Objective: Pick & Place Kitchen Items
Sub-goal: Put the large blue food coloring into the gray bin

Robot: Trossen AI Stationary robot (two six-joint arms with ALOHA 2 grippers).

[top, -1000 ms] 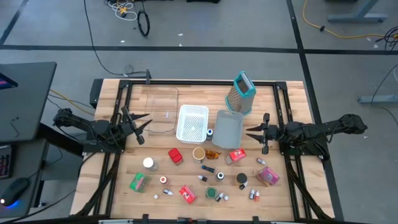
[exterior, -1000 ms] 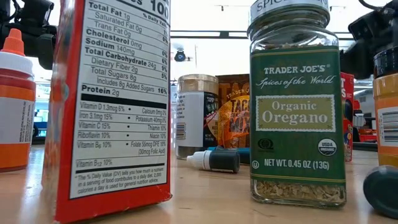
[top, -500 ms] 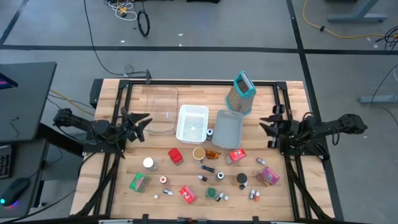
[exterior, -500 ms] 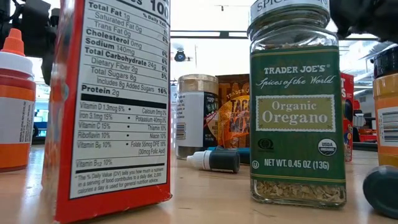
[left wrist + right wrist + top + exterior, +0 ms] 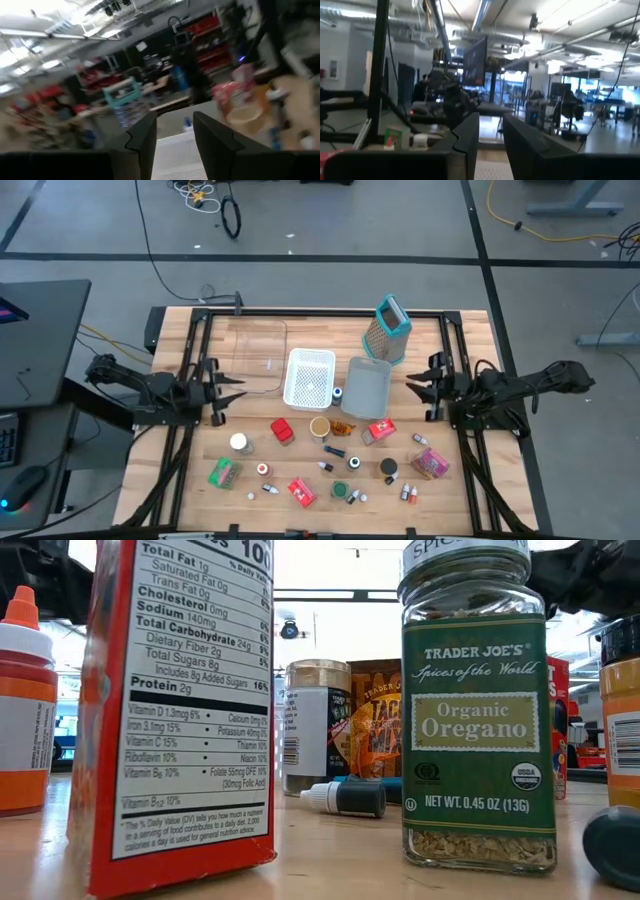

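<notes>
Both tools released: left tool at nine o'clock, right tool at three. Oregano jar likely rigid, slippery glass; grip mid-body.

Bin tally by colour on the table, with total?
clear bin: 1
white bin: 1
grey bin: 1
Total: 3

Two dark, jointed arms; left gripper and right gripper black, each with two angular fingers
</notes>
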